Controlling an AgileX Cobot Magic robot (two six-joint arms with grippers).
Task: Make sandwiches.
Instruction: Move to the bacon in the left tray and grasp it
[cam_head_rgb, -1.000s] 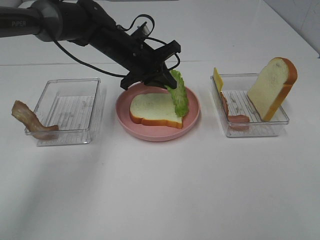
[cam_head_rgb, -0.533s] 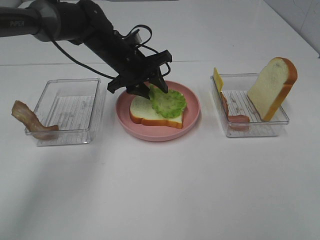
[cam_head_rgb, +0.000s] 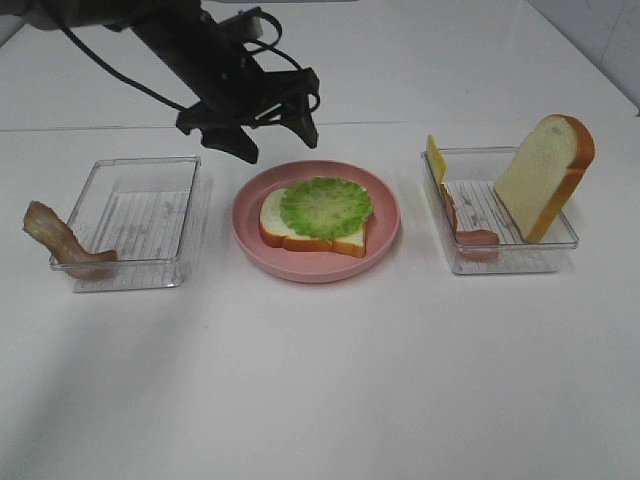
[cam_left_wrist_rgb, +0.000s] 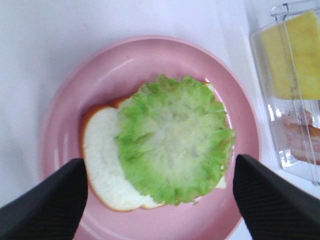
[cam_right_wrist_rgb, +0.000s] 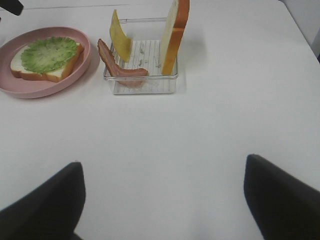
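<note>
— What do we find different from a second ago?

— The lettuce (cam_head_rgb: 326, 207). Back then it hung on edge from our left fingers (cam_head_rgb: 235, 140) over the far side of the plate (cam_head_rgb: 300, 266). Now it lies flat on the bread slice (cam_head_rgb: 274, 216) and covers most of it.

— And the fingers?

— We no longer grip the leaf. They stand spread apart and clear of it, raised and drawn back a little to the left, no longer low over the bread but up above the worktop (cam_head_rgb: 320, 380) behind the plate's rim.
</note>
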